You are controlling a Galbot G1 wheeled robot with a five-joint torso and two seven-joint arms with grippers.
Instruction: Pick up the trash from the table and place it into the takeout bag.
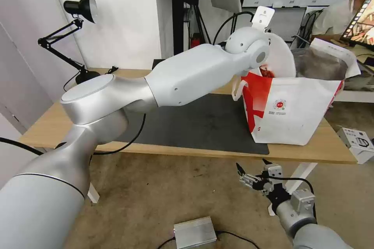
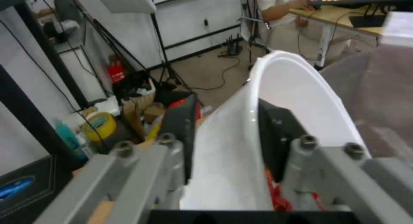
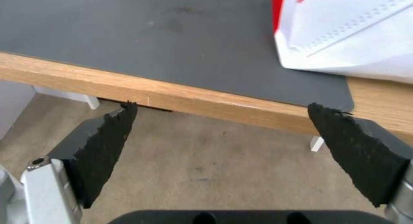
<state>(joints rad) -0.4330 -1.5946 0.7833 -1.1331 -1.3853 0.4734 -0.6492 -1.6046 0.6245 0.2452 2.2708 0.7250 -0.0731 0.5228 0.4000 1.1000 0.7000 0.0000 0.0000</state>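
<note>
The left tool (image 2: 224, 146) is opening around the rim of the white bowl (image 2: 297, 95), letting it go tilted on edge above the open mouth of the takeout bag (image 1: 296, 109); red scraps (image 1: 267, 71) show inside the bowl. The bag stands at the right end of the counter (image 1: 46, 124), partly on the dark mat (image 1: 202, 124). The right tool (image 1: 252, 171) hangs below the counter's near edge, its fingers (image 3: 105, 146) wide apart and empty
</note>
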